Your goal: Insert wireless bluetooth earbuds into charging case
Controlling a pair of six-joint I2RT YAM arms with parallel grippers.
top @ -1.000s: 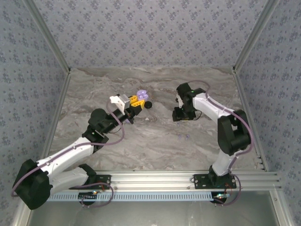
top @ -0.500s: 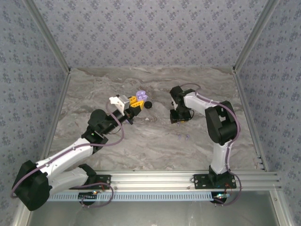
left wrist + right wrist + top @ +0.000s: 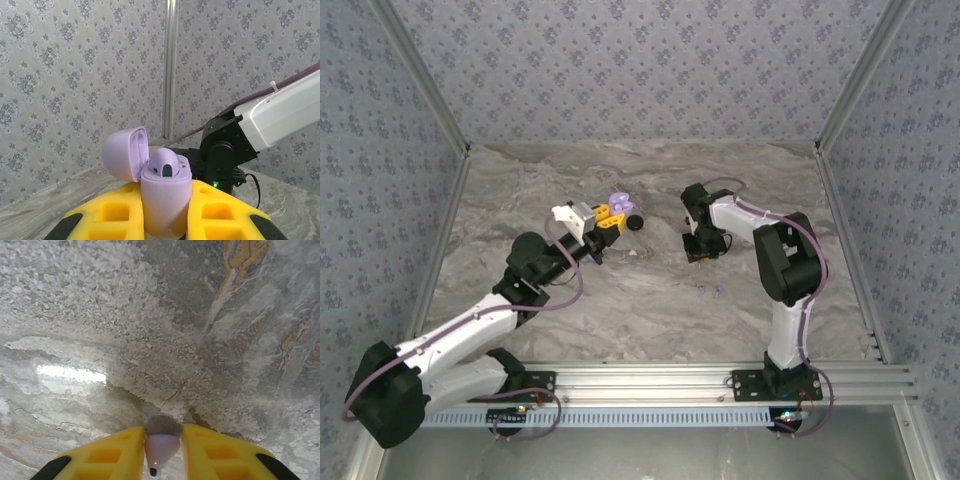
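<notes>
My left gripper [image 3: 165, 222] is shut on a lavender charging case [image 3: 165, 200], held upright above the table with its lid [image 3: 125, 152] flipped open to the left. One lavender earbud [image 3: 168, 165] sits in the case. From above, this case [image 3: 619, 202] is at the table's middle back, between the yellow fingers [image 3: 605, 214]. My right gripper [image 3: 700, 252] points down at the marbled table to the case's right. Its yellow fingers [image 3: 112, 455] are closing on a second lavender earbud [image 3: 161, 446], just above the table surface.
A small black round object [image 3: 635, 222] lies just right of the left gripper. Two tiny lavender bits [image 3: 710, 291] lie on the table in front of the right gripper. Patterned walls enclose the table [image 3: 620, 300] on three sides.
The right arm has lowered a little, with its elbow folding in, and its jaws are closing on the lavender earbud. The left arm holds the open case still.
</notes>
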